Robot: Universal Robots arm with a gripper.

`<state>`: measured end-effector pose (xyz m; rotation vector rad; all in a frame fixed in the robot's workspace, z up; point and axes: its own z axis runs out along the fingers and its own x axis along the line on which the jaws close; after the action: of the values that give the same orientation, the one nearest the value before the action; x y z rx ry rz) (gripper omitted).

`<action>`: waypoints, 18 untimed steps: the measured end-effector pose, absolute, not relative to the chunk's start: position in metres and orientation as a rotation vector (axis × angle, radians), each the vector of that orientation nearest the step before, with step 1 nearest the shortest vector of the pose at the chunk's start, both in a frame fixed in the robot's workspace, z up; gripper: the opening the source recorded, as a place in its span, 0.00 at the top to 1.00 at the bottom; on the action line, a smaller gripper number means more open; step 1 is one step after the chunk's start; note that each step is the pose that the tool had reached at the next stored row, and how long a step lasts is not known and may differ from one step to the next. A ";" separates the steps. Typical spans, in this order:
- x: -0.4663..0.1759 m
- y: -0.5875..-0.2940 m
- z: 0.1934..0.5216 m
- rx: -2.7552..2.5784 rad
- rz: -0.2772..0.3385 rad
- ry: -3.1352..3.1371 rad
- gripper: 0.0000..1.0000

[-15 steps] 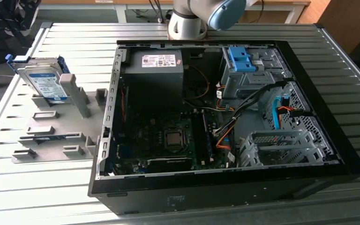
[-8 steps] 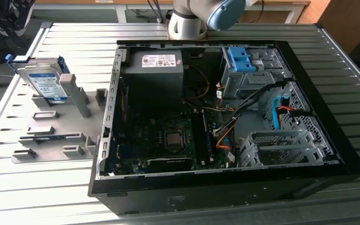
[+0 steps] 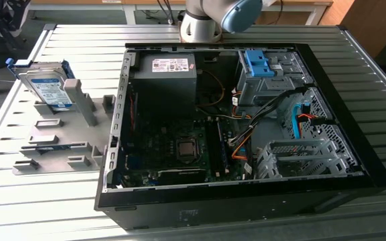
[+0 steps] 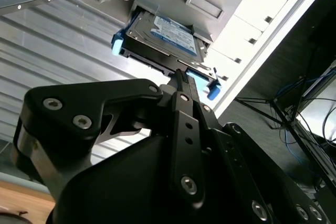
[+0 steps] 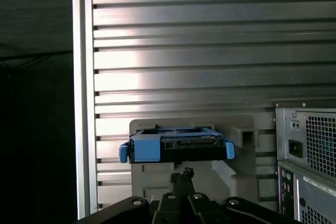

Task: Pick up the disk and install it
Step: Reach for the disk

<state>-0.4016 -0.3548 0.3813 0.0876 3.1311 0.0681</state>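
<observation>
The disk (image 3: 49, 88) is a silver hard drive with a blue-and-white label and blue side rails. It stands tilted in a grey holder (image 3: 79, 108) on the table, at the exterior view's left, outside the computer case. Both wrist views show the disk (image 4: 168, 32) (image 5: 176, 145) a short way beyond my gripper (image 4: 179, 74) (image 5: 182, 174). The black fingers lie pressed together, shut on nothing, and point at the disk's edge without touching it. My arm (image 3: 210, 17) enters at the far side of the table.
The open black computer case (image 3: 354, 165) takes up the middle and the exterior view's right. Inside are a power supply (image 3: 173, 75), a motherboard (image 3: 186, 148), cables, a metal drive cage (image 3: 300, 155) and a blue bracket (image 3: 257, 63). The ribbed metal table (image 3: 59, 206) surrounds it.
</observation>
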 end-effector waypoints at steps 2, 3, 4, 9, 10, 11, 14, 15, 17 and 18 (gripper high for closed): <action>-0.405 -0.354 0.381 0.088 0.068 3.131 0.89; -0.406 -0.353 0.381 0.088 0.068 3.131 0.89; -0.407 -0.353 0.380 0.088 0.068 3.131 0.89; -0.408 -0.353 0.380 0.088 0.068 3.131 0.89; -0.410 -0.353 0.380 0.088 0.068 3.131 0.89; -0.412 -0.353 0.380 0.088 0.068 3.131 0.89; -0.416 -0.353 0.380 0.088 0.068 3.131 0.89; -0.417 -0.353 0.380 0.088 0.068 3.131 0.89; -0.417 -0.353 0.380 0.087 0.068 3.131 0.89; -0.418 -0.353 0.380 0.088 0.068 3.131 0.89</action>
<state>-0.4176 -0.3532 0.3802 0.0876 3.1311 0.0680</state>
